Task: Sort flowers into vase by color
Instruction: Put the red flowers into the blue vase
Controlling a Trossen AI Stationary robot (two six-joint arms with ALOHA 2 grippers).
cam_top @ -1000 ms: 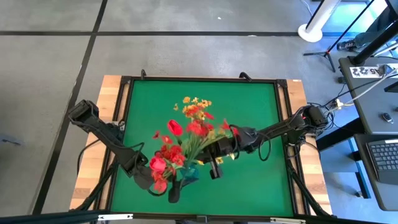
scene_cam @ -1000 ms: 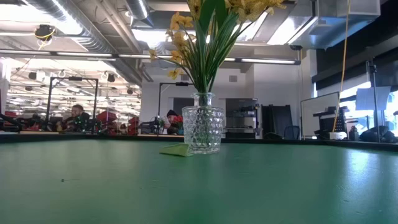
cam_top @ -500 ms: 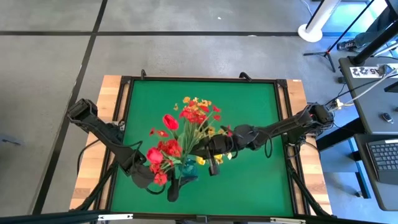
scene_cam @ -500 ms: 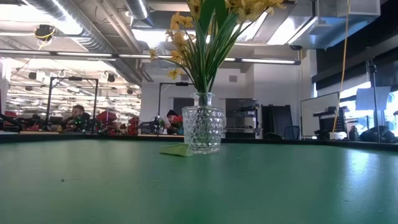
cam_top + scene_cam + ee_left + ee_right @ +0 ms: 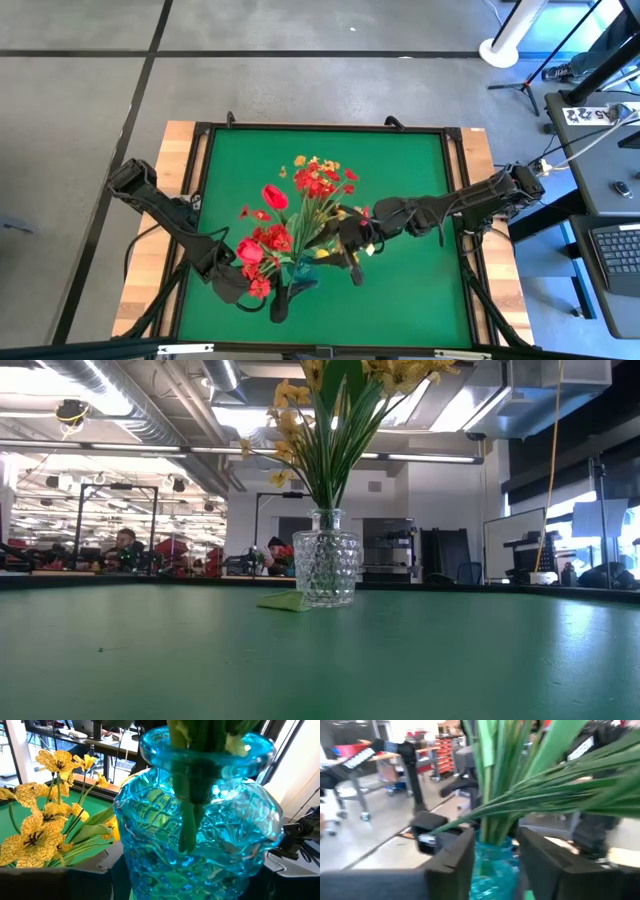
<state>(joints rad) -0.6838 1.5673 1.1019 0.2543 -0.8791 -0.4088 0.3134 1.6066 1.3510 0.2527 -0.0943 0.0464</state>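
The blue vase [image 5: 200, 825] sits between the left gripper's [image 5: 262, 296] spread jaws, red flowers [image 5: 262, 240] upright in it. The right gripper [image 5: 492, 860], jaws parted around the green stems [image 5: 492, 785], sits just beside the vase mouth, stems running vertically.

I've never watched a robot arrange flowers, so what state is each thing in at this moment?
Blue vase: upright, green stems inside.
Red flowers: standing in the blue vase.
Clear glass vase: upright on the table, holding stems.
Yellow flowers: standing in the clear glass vase.
Left gripper: closed on the blue vase.
Right gripper: at the stems just above the blue vase; grip unclear.
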